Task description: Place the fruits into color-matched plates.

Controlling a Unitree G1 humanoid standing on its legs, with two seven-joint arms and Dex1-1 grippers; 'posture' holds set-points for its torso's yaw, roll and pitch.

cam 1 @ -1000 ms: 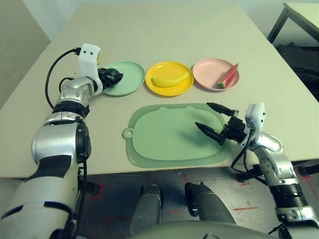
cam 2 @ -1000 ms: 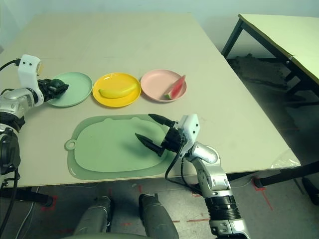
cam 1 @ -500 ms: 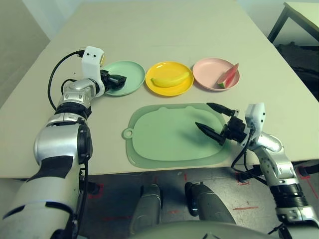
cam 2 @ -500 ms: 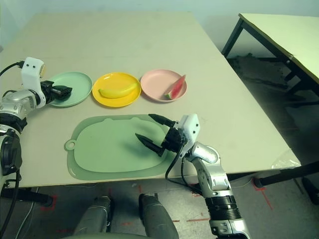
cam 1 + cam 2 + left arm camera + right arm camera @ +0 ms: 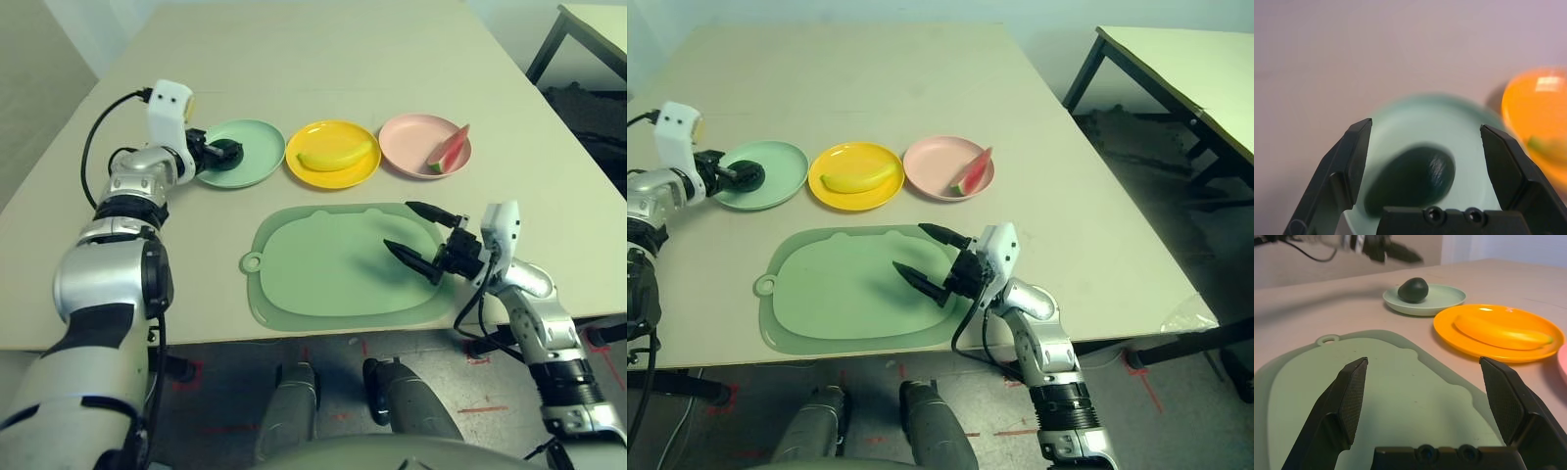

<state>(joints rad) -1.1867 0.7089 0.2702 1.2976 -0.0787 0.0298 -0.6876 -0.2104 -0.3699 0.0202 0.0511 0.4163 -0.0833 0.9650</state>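
Judging the release as done: the avocado [image 5: 1411,179] was seen lying on the mint green plate [image 5: 1469,142], between and beyond the spread fingers of the left gripper [image 5: 1425,161]; a straight, clean withdrawal was advised; the right gripper [image 5: 1425,401] was noted spread wide, empty, over the cutting board [image 5: 1391,382].

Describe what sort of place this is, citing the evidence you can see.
Probably a robotics lab or test room: a plain beige table set with toy fruit on coloured plates, red tape marks on the floor, and a second bare table nearby.
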